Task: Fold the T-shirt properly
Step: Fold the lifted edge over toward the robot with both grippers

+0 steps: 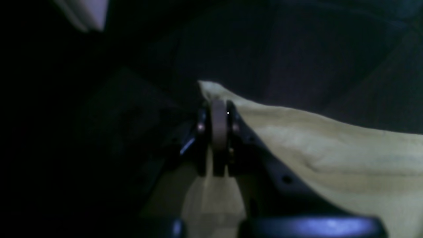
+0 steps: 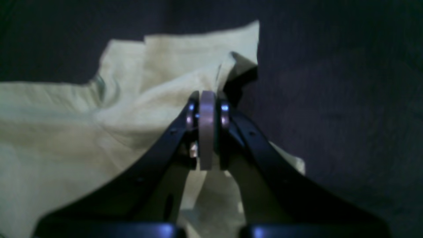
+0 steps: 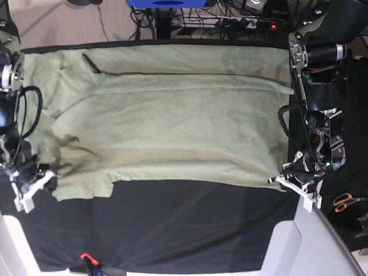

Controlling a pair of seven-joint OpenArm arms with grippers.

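The pale green T-shirt lies spread flat and wide across the black table cloth. My left gripper sits at the shirt's near right corner. In the left wrist view the left gripper is shut on the edge of the T-shirt. My right gripper is at the shirt's near left corner, by the sleeve. Seen from the right wrist, the right gripper is shut on a bunched fold of the T-shirt. Both held corners rest low at the cloth.
Orange-handled scissors lie off the cloth at the far right. A small orange-tipped tool sits at the front edge. Cables and a blue box are behind the table. Bare black cloth fills the front half.
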